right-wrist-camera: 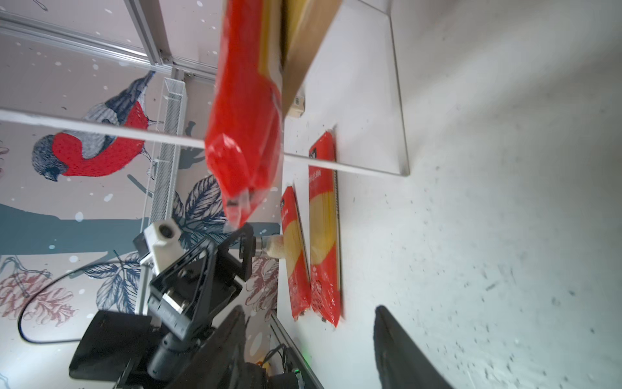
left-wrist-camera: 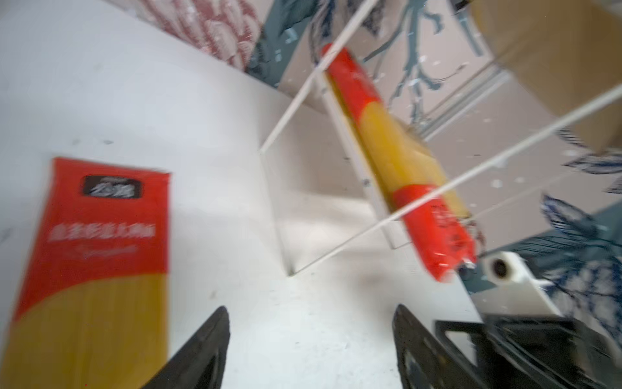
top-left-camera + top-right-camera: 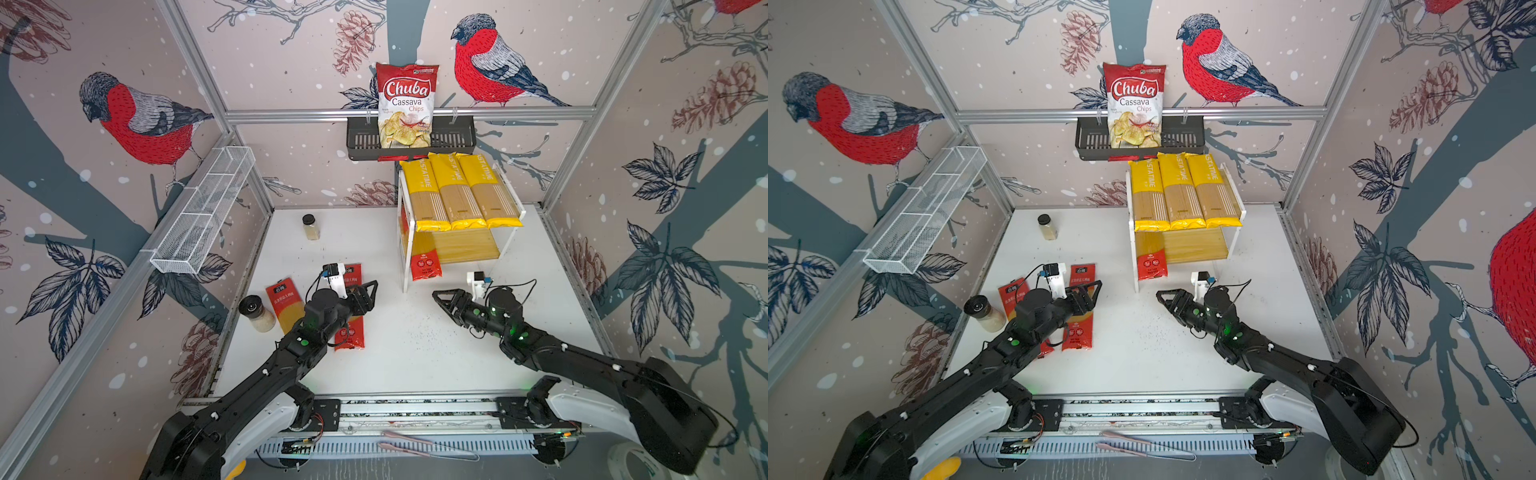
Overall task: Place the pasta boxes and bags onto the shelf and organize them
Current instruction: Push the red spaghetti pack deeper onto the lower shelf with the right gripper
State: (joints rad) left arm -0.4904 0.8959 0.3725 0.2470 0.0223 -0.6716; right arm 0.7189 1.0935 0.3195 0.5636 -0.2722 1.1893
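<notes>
Three yellow PASTATIME packs [image 3: 457, 191] lie side by side on the top board of the shelf [image 3: 407, 274]. One red pack [image 3: 426, 262] rests on the lower board, its end jutting past the front, seen close in the right wrist view [image 1: 245, 118]. Two more red packs [image 3: 284, 299] [image 3: 352, 332] lie flat on the white table, partly under my left arm. My left gripper [image 3: 371, 296] hovers just right of them, open and empty [image 2: 311, 308]. My right gripper [image 3: 439, 302] faces it, in front of the shelf, also open and empty [image 1: 309, 308].
A small spice jar [image 3: 311, 226] stands at the back of the table and a shaker [image 3: 256, 313] stands at the left edge. A black wall basket [image 3: 453, 143] above the shelf holds a Chuba chips bag [image 3: 406, 104]. A white wire basket [image 3: 203, 212] hangs on the left wall.
</notes>
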